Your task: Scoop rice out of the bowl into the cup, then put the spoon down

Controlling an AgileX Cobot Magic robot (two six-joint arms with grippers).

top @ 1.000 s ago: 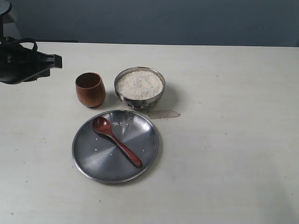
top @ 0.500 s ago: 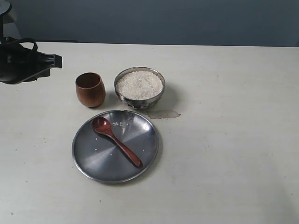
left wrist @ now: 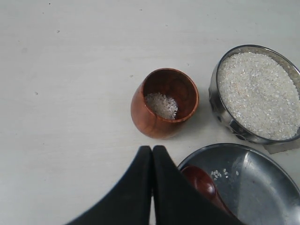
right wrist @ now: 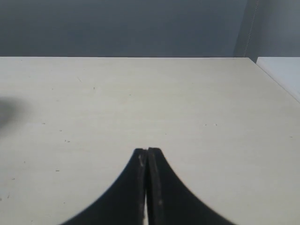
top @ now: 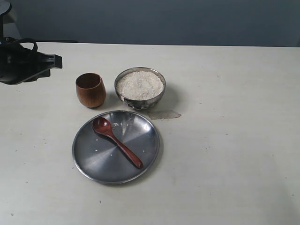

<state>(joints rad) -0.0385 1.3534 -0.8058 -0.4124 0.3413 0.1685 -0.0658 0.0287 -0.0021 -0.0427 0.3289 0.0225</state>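
The left tool [left wrist: 152,149] is shut and empty near the cup [left wrist: 151,123]; the right tool [right wrist: 147,151], also closed on nothing, hangs over the surface [right wrist: 140,93]. The spoon [top: 117,143] lies on the plate [top: 93,165], a little rice [left wrist: 161,105] sits in the cup, the bowl [top: 140,101] beside it is full: the task looks finished.

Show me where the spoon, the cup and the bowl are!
spoon [top: 119,145], exterior view, middle of its handle.
cup [top: 90,93], exterior view, its brown outer side.
bowl [top: 139,102], exterior view, its shiny front wall.
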